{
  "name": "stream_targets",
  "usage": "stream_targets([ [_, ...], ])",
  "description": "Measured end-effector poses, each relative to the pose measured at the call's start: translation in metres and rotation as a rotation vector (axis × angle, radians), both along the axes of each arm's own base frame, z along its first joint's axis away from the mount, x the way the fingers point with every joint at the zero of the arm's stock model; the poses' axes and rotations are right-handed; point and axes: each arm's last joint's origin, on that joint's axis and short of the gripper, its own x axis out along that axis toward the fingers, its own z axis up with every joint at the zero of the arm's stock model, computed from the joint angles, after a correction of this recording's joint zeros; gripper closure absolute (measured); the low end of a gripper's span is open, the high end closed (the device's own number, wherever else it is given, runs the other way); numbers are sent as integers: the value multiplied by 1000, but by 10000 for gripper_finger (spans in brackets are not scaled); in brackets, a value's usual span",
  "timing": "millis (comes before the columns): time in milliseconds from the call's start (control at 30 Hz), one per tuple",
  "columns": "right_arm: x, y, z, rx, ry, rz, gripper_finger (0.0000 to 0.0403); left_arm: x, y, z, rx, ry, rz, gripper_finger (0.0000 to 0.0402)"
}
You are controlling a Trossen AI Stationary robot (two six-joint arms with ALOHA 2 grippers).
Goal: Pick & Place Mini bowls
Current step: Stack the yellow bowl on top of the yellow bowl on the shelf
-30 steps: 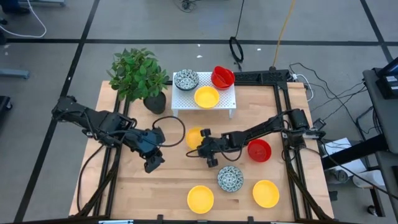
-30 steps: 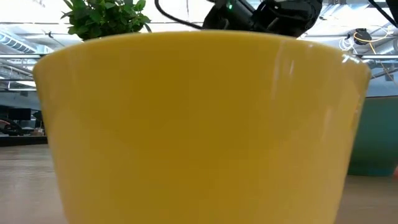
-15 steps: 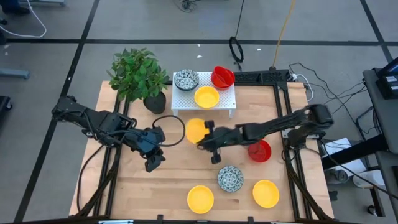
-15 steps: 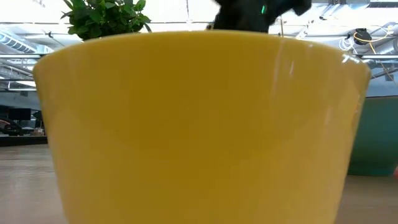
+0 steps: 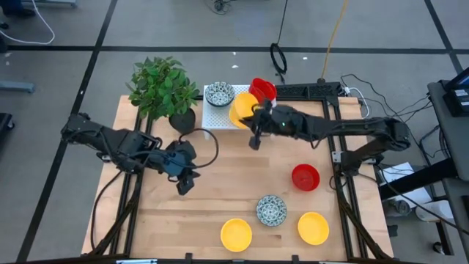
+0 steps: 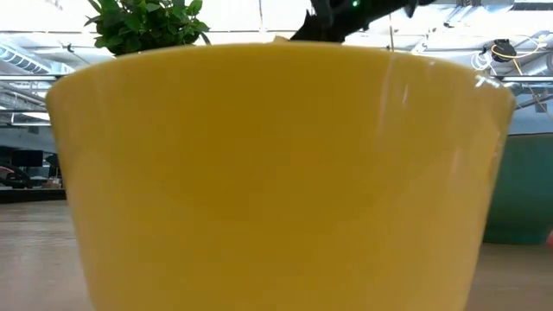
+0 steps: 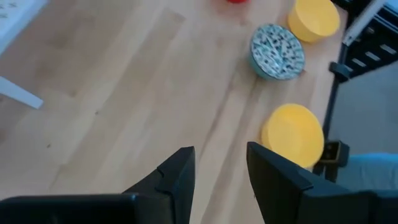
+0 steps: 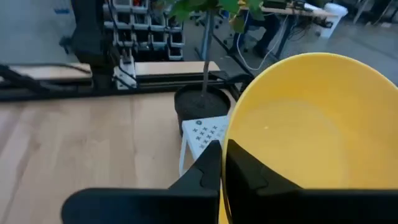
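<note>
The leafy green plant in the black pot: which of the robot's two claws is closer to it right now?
Left, narrowly. The left gripper hangs empty over bare wood in front of the plant. The right gripper holds a yellow bowl at the white rack, beside the plant.

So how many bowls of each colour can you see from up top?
Yellow bowls: 4, one held in the right pincer over the white rack; it partly hides another
Red bowls: 2
Speckled bowls: 2
Total: 8
</note>
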Motion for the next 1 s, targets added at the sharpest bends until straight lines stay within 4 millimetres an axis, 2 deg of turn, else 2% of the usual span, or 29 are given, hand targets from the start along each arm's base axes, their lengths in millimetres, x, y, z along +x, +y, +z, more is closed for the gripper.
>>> stream_targets([
  [233, 5, -19, -13, 80, 25, 17, 403, 5, 15, 0, -2, -1, 64, 254],
  [633, 0, -31, -21, 51, 120, -3, 403, 9, 36, 0, -5, 0, 151, 254],
  [767, 6, -33, -35, 62, 172, -3, 403, 10, 40, 0, -4, 1, 166, 254],
  [1000, 12, -31, -44, 24, 202, 22, 401, 10, 42, 0, -5, 1, 175, 254],
])
